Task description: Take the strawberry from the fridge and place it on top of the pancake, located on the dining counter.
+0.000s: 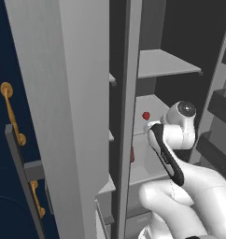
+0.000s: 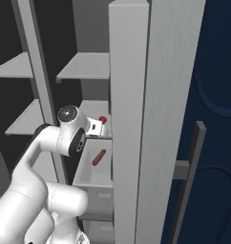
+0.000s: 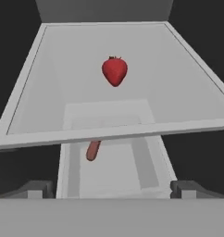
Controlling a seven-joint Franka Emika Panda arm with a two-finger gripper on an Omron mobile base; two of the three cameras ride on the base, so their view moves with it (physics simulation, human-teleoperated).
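- Clearly the strawberry [image 3: 115,71] is the thing to reckon with: tiny, bright red, rounded at the top and tapering to a point, lying alone on a pale grey fridge shelf [image 3: 178,88].
- Judged from its look, the strawberry should be very light and soft-skinned, easy to bruise under a hard squeeze, and liable to roll or squirt out of a pinch because of its rounded flanks.
- Best hold, as a judgement: across the widest part just below the green cap, one finger on each side, closing gently.
- The tool [image 3: 112,192] stands with its fingers wide apart and empty, short of the strawberry and well apart from it, its tips level with the shelf's front edge.
- From the strawberry, the shelf runs flat and bare to all sides, so nothing crowds the approach; its back wall lies beyond the fruit.
- Below the strawberry's shelf sits an open white drawer [image 2: 89,167] holding a small reddish-brown elongated item [image 2: 99,157], which I cannot identify.
- Around the strawberry the fridge [image 1: 73,93] is tight: a grey upright divider stands to one side of its shelf, more shelves hang above, and an open door with racks flanks the arm.
- Beside the fridge are navy cabinets with brass handles [image 1: 11,112].
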